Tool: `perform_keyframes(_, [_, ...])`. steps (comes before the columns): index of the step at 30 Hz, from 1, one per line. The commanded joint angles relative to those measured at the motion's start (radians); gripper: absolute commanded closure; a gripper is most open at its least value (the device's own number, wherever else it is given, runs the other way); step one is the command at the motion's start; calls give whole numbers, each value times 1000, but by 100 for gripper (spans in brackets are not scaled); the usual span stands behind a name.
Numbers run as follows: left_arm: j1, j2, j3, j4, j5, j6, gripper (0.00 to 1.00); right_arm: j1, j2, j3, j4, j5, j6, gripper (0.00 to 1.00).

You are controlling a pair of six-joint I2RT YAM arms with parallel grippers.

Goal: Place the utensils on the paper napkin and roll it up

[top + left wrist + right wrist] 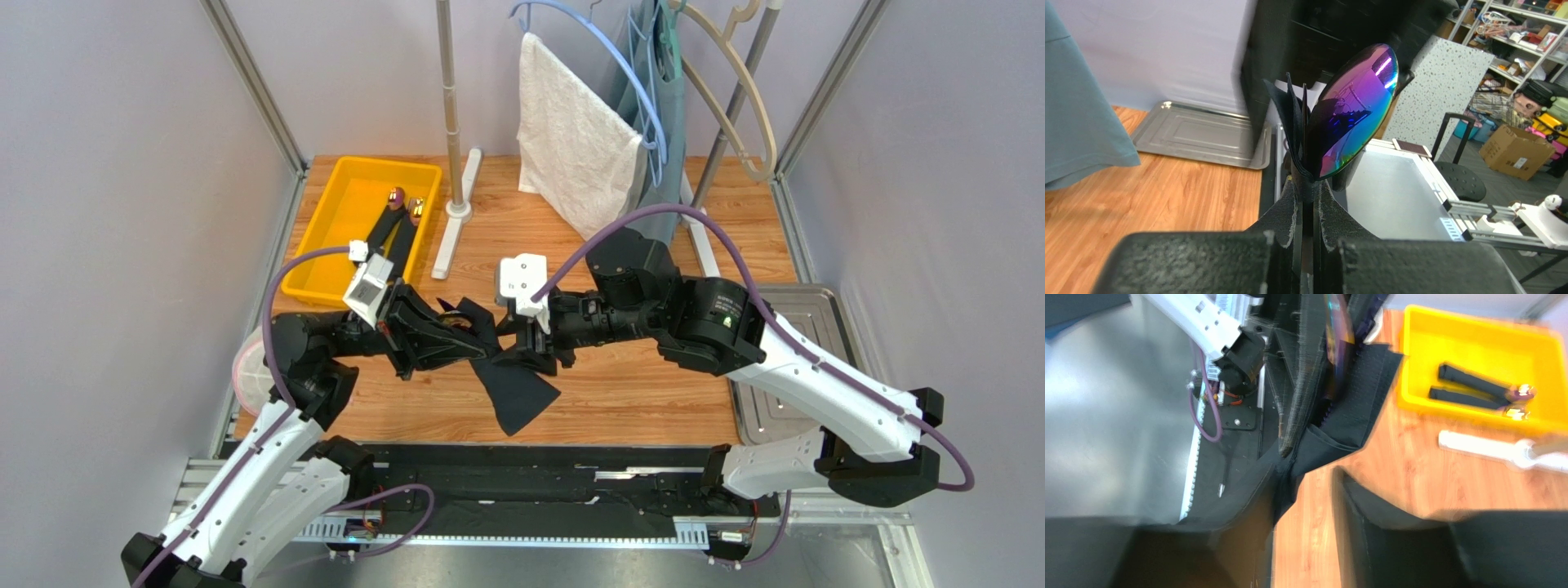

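Black paper napkin (518,395) hangs over the centre of the wooden surface (638,392) in the top view, between the left arm (276,459) and the right arm (810,380), its loose corner pointing to 6 o'clock. Two utensils (393,223) lie in the yellow bin (321,251) at 11 o'clock, well apart from it.

In the left wrist view, the left fingers (1285,211) are pressed together on folds of the napkin, with a spoon (1358,110) caught in the folds. Its iridescent head rises clear of the fingertips, long axis running 7 to 1 o'clock.

In the blurred right wrist view, the right fingers (1389,539) stand parted, bare wood between them and nothing clamped. The napkin lies at 12 o'clock from them, just beside the 9 o'clock finger; we cannot tell whether it touches. We judge the left arm to be the carrier, so the roll turns on the right fingers taking the hanging flap ahead.
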Motion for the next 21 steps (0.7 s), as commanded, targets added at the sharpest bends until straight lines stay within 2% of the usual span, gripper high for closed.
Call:
perform_keyframes(1, [20,-16,66,-31,-61,-17,100,-31,-31,-26,59,116,69,21])
perform_keyframes(3, [60,-13,65,6,-67,-45,100,-62,-51,-59,59,118,103,6])
perform_keyframes(6, [124,0,65,39,-82,-98,100,-125,-85,-95,52,54,160,5])
perform_keyframes(8, [150,23,66,63,-73,-122,100,-153,-105,-107,50,-9,192,11])
perform_keyframes(9, [152,29,71,78,-70,-125,100,-157,-123,-115,46,-31,195,22])
perform_keyframes(10, [152,42,73,84,-70,-126,100,-162,-133,-128,42,-42,201,27])
perform_keyframes(14, [152,66,80,116,-78,-135,100,-168,-150,-158,32,-68,201,38])
perform_keyframes(17, [152,72,83,129,-78,-146,100,-187,-142,-156,35,-103,198,62])
perform_keyframes(18, [152,72,83,133,-75,-149,100,-191,-140,-153,33,-111,189,79])
perform_keyframes(20, [152,72,89,130,-65,-160,100,-213,-124,-148,24,-117,174,96])
perform_keyframes(21, [152,74,94,130,-61,-163,100,-222,-116,-150,18,-114,156,100])
